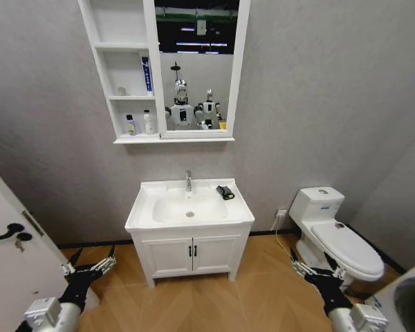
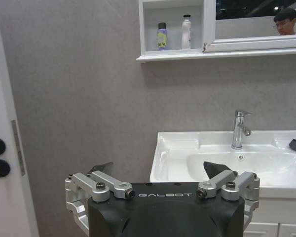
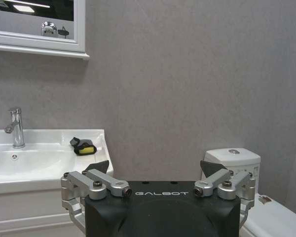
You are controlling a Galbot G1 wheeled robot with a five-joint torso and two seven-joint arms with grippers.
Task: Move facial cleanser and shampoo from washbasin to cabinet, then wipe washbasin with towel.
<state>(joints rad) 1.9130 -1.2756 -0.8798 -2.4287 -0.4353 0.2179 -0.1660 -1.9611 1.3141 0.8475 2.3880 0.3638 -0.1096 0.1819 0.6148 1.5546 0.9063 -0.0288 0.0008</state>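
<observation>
Both tools (image 1: 91,264) (image 1: 311,265) spread, well away from towel (image 1: 225,192).

Walls (image 1: 318,90) all around were a grey, slightly textured finish. The floor (image 1: 263,297) was light wood-look planks laid in a herringbone pattern. A white toilet (image 1: 335,235) sat against the wall on the right, lid down, with a socket (image 1: 281,214) low on the wall beside it. On the left stood a white door (image 1: 10,263) with a black handle (image 1: 5,232).

Even, bright indoor light, soft shadows, sharp focus; head view bends at its edges.
</observation>
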